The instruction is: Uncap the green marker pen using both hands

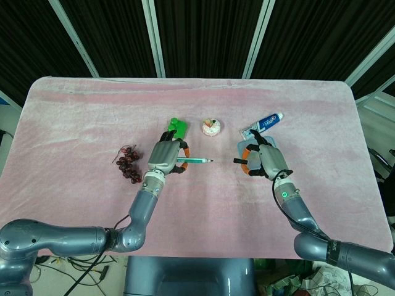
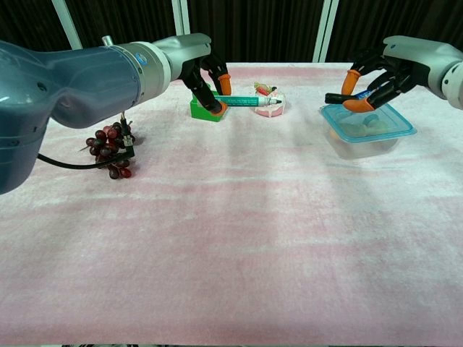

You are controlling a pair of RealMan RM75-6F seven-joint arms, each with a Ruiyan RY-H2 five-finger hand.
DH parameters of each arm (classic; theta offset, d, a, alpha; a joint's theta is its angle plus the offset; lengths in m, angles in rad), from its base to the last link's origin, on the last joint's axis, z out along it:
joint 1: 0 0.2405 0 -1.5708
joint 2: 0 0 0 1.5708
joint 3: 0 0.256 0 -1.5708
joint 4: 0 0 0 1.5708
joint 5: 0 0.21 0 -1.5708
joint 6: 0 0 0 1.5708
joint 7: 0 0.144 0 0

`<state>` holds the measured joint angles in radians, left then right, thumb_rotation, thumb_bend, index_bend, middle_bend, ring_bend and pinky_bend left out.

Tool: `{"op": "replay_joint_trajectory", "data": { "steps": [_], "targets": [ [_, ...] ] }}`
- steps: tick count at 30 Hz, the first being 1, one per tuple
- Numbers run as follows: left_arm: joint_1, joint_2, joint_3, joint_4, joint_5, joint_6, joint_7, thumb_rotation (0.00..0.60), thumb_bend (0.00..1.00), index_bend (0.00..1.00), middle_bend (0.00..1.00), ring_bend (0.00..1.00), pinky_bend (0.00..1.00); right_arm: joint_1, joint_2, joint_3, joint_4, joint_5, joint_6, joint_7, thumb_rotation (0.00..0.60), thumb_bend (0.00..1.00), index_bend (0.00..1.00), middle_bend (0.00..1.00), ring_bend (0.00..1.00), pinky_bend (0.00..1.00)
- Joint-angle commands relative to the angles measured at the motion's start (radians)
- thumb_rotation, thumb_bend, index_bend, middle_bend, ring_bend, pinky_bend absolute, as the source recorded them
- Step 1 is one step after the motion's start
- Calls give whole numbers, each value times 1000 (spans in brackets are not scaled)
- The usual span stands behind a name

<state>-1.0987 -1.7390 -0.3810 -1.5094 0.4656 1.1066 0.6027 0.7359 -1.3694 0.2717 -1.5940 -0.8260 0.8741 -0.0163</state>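
The left hand (image 1: 165,158) holds the green marker pen (image 1: 196,161) above the table (image 1: 80,117), fingers wrapped around the barrel. The pen lies level and its bare tip points toward the right hand (image 1: 264,161). The cap (image 2: 335,97) is off the pen. It is dark and narrow, and the right hand pinches it between orange-tipped fingers (image 2: 352,76), well apart from the pen's tip. In the chest view the right hand hangs above a clear plastic container with a blue lid (image 2: 367,129).

A pink cloth covers the table. Behind the left hand stands a green toy block (image 1: 177,127). Just to its right sits a small round pink and white item (image 1: 211,127), which looks like a little cake, though it is too small to be sure. A toothpaste tube (image 1: 264,123) lies beyond the right hand, at a slant. A bunch of dark red grapes (image 1: 129,164) rests on the cloth to the left of the left hand.
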Motion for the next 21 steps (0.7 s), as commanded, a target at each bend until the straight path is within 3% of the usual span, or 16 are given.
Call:
{"op": "replay_joint_trajectory", "data": {
  "steps": [1, 16, 21],
  "targets": [
    [6, 0, 9, 7, 7, -7, -6, 600, 541, 730, 345, 23, 0, -10, 5, -10, -4, -11, -2, 6, 600, 350, 768, 16, 94, 177],
    [53, -61, 81, 79, 89, -95, -99, 600, 532, 702, 341, 23, 0, -61, -95, -90, -7, -82, 44, -5, 600, 324, 765, 3, 79, 177],
    [59, -63, 104, 75, 91, -98, -77, 600, 507, 624, 331, 17, 0, -69, -151, -91, 28, -59, 64, -16, 600, 259, 624, 0, 70, 177]
  ]
}}
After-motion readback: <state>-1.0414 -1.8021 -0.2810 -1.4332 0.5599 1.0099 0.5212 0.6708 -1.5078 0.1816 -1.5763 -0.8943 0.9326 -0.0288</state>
